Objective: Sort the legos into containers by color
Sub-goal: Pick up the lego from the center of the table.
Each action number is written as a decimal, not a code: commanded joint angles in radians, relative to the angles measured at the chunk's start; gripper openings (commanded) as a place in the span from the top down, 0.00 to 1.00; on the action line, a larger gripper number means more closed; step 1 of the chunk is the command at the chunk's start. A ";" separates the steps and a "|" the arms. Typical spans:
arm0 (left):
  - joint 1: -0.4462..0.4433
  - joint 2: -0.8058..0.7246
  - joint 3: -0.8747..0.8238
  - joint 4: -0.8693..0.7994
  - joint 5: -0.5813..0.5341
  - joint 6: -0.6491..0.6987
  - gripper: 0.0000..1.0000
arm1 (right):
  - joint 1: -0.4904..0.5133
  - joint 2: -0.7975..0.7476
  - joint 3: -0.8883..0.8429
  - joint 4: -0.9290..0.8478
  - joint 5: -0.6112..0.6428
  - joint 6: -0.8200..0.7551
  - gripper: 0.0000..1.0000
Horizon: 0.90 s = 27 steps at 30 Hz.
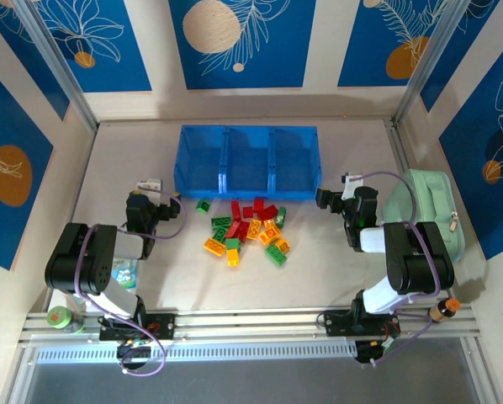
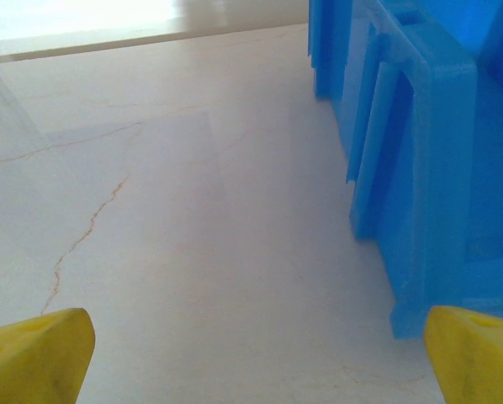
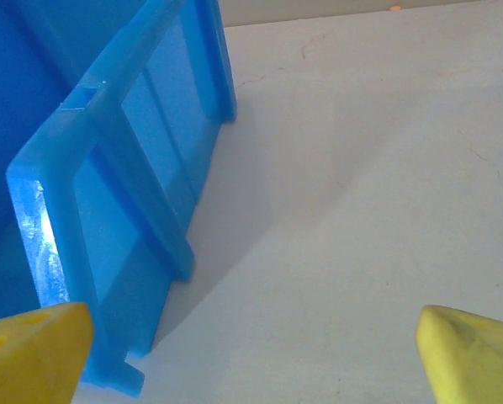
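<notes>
Legos (image 1: pixel 247 229) lie in one mixed red, green and orange heap on the desk (image 1: pixel 134 143), just in front of the containers (image 1: pixel 247 190); no brick seen inside the three compartments; sorting judged not yet begun. Left claw (image 2: pixel 256 360) and right claw (image 3: pixel 256 349) both spread wide, pinching nothing; each arm folded low, its claw beside one end of the tray, probably to leave the heap open to reach.
</notes>
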 commanded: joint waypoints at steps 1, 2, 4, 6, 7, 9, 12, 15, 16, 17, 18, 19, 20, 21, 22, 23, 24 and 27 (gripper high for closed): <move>0.009 -0.013 0.016 0.002 0.027 0.013 0.00 | -0.004 -0.009 0.020 0.000 -0.022 -0.008 0.01; 0.009 -0.012 0.015 0.003 0.027 0.014 0.00 | -0.004 -0.009 0.020 0.002 -0.023 -0.008 0.01; 0.009 -0.013 0.016 0.003 0.027 0.014 0.00 | -0.005 -0.010 0.019 0.005 -0.023 -0.010 0.01; 0.009 -0.012 0.015 0.003 0.025 0.014 0.00 | -0.003 -0.040 0.022 -0.016 -0.031 -0.009 0.01; 0.006 -0.016 0.010 0.013 0.008 0.017 0.00 | 0.001 -0.076 0.027 -0.054 -0.030 -0.016 0.01; -0.045 -0.079 0.004 -0.020 -0.139 0.030 0.00 | 0.021 -0.200 0.051 -0.196 -0.009 -0.034 0.01; -0.093 -0.220 0.122 -0.351 -0.288 0.013 0.00 | 0.056 -0.379 0.113 -0.408 -0.024 -0.018 0.01; -0.100 -0.307 0.238 -0.598 -0.306 -0.079 0.00 | 0.073 -0.484 0.201 -0.654 0.057 0.213 0.01; -0.101 -0.331 0.267 -0.656 -0.282 -0.115 0.00 | 0.069 -0.502 0.237 -0.812 0.127 0.369 0.01; -0.100 -0.358 0.297 -0.714 -0.249 -0.165 0.00 | 0.049 -0.511 0.263 -0.914 0.151 0.500 0.01; -0.100 -0.385 0.321 -0.768 -0.200 -0.222 0.00 | 0.018 -0.516 0.273 -0.916 -0.014 0.463 0.01; -0.099 -0.410 0.334 -0.797 -0.145 -0.253 0.00 | 0.011 -0.518 0.282 -0.925 -0.112 0.446 0.00; -0.100 -0.433 0.345 -0.821 -0.083 -0.295 0.00 | 0.026 -0.520 0.301 -0.969 -0.116 0.467 0.00; -0.102 -0.451 0.356 -0.857 -0.039 -0.328 0.01 | 0.046 -0.521 0.313 -0.993 -0.120 0.466 0.00; -0.110 -0.459 0.376 -0.909 -0.030 -0.350 0.03 | 0.066 -0.520 0.326 -1.016 -0.123 0.453 0.00; -0.127 -0.462 0.404 -0.983 -0.033 -0.360 0.04 | 0.087 -0.515 0.351 -1.056 -0.107 0.439 0.00; -0.149 -0.459 0.432 -1.050 -0.037 -0.355 0.06 | 0.106 -0.507 0.375 -1.096 -0.094 0.425 0.00; -0.229 -0.425 0.496 -1.221 -0.058 -0.356 0.09 | 0.158 -0.474 0.438 -1.182 -0.090 0.379 0.02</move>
